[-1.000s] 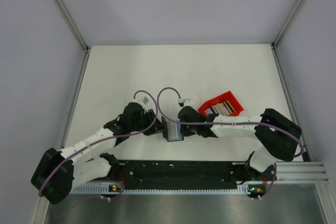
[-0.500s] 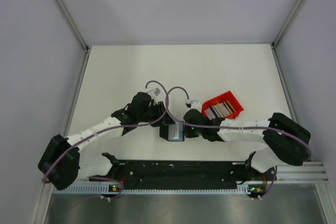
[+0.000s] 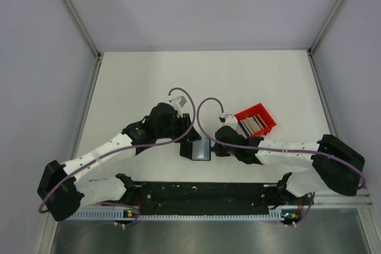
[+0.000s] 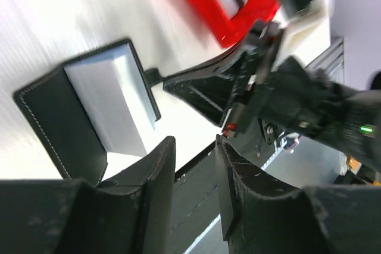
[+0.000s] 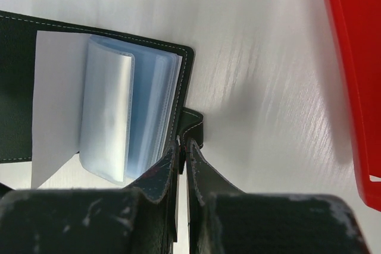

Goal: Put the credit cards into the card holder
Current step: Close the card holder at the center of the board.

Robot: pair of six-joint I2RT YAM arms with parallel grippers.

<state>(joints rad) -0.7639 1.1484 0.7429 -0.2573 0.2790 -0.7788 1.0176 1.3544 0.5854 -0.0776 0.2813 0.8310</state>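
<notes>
Table (image 3: 238,75), top view: white; it bears everything listed below.
Card holder (image 3: 200,149), top view: lies open on the table close to my bases, between my two grippers.
Left gripper (image 3: 186,142), top view: above the holder's back edge; I cannot tell its spread from here.
Right gripper (image 3: 214,146), top view: at the holder's right edge.
Red tray (image 3: 243,115), top view: right of the holder and farther back, not touching it.
Credit cards (image 3: 254,124), top view: side by side inside the red tray, in dark, tan and pale stripes.
Left gripper (image 4: 193,173), left wrist view: my fingers stand apart with nothing between them, above the holder.
Card holder (image 4: 89,117), left wrist view: open; black stitched cover, pale inner face turned up.
Right gripper (image 4: 166,82), left wrist view: its tips meet the holder's far edge.
Red tray (image 4: 238,10), left wrist view: blurred, beyond the holder.
Right gripper (image 5: 182,142), right wrist view: my fingers are pinched together on the small black tab (image 5: 191,124) at the holder's edge.
Card holder (image 5: 107,111), right wrist view: open flat, with pale blue clear sleeves (image 5: 149,111) stacked inside.
Red tray (image 5: 351,87), right wrist view: at the right border, well apart from the tab.
</notes>
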